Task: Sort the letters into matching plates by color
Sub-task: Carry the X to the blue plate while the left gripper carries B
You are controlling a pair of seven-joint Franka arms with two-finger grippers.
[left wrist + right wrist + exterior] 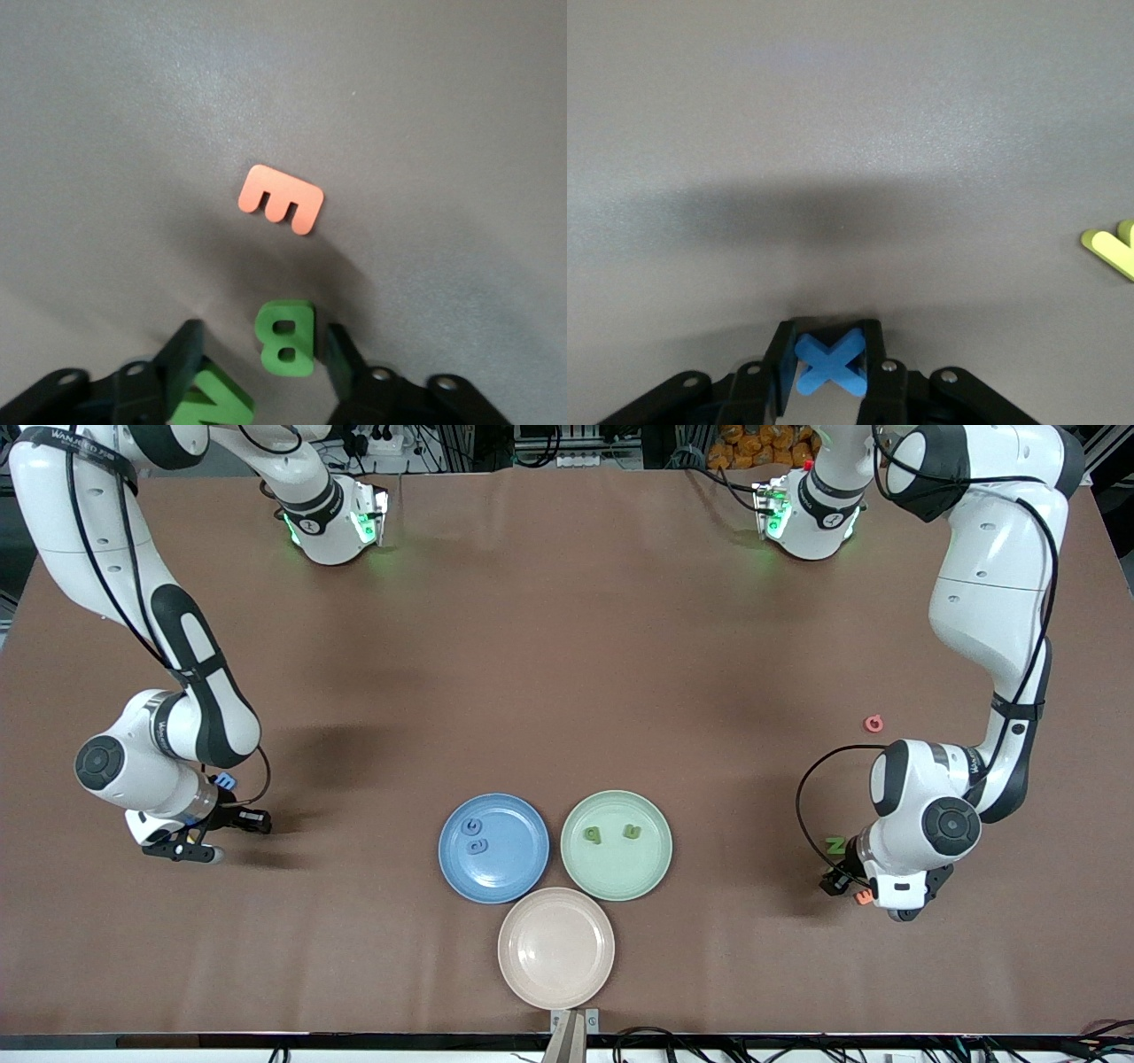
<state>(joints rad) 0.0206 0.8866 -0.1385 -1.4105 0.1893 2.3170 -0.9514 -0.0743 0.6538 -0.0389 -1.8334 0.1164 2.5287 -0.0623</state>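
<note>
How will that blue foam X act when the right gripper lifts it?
The blue X is probably light and slightly squashy: it looks like thick foam. Pinched across its arms by the right gripper, it may twist. It lies flat, so rolling seems unlikely.

**Inspector A:** How many plates are you counting?
**Inspector B:** I am counting three: one blue plate, one green plate, one beige plate.
**Inspector A:** And letters?
**Inspector B:** I am logging four green letters, four blue letters, one orange letter, one red letter and one yellow letter.
</note>
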